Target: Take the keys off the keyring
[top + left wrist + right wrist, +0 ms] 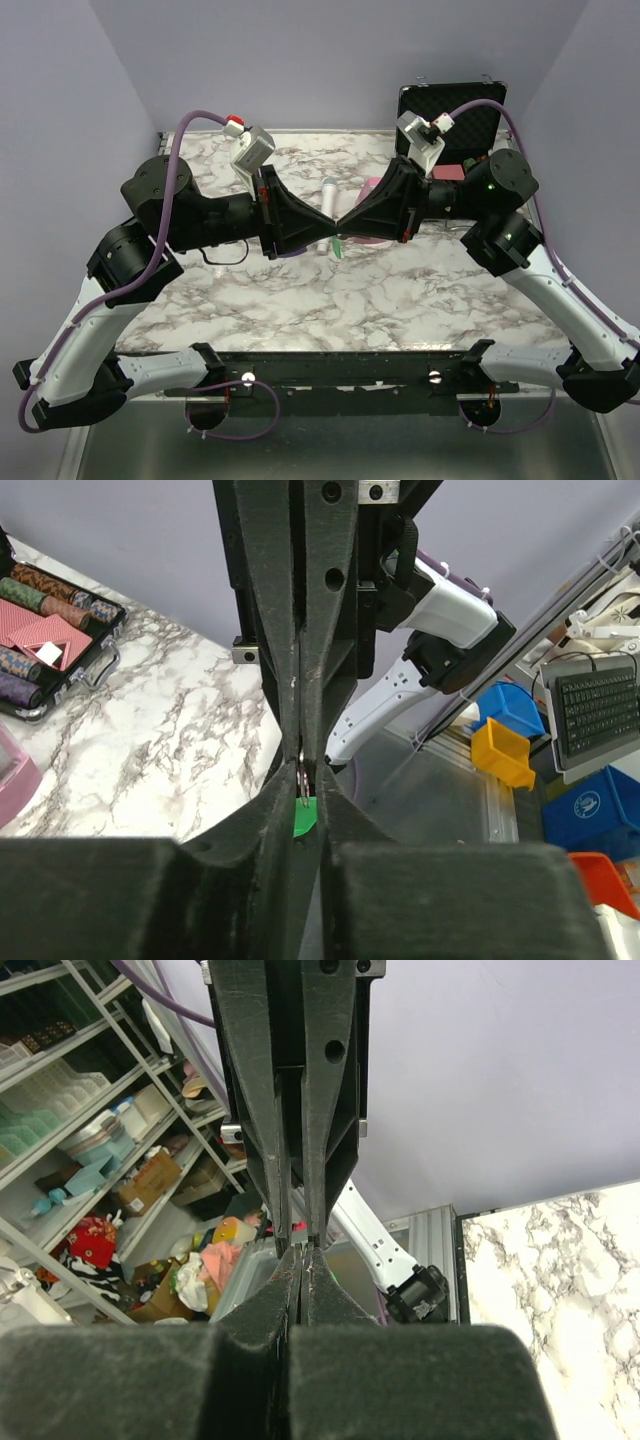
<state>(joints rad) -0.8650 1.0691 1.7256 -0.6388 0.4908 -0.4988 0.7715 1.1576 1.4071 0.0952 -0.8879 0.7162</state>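
Tips met above mid-table (330, 300). Left gripper (331, 226) pinched the green key (303, 818). Right gripper (349, 220) was pressed together, seemingly on the keyring (301, 772). Opposed holds, probably to work key off ring.

Pale lilac walls (90, 70) close in a white-and-grey marbled counter (350, 290) on its far side and both flanks, under soft, even light. A dark metal rail (340, 368) runs along the counter's near edge. Past one edge of the counter, open metal shelves (90, 1100) stand crammed with boxes, tubs and bags. Past another, a blue bin (510, 708), a yellow bin (500, 752) and an orange bin (600, 880) sit near a black keyboard (598, 708), beside a grey metal panel (440, 800).
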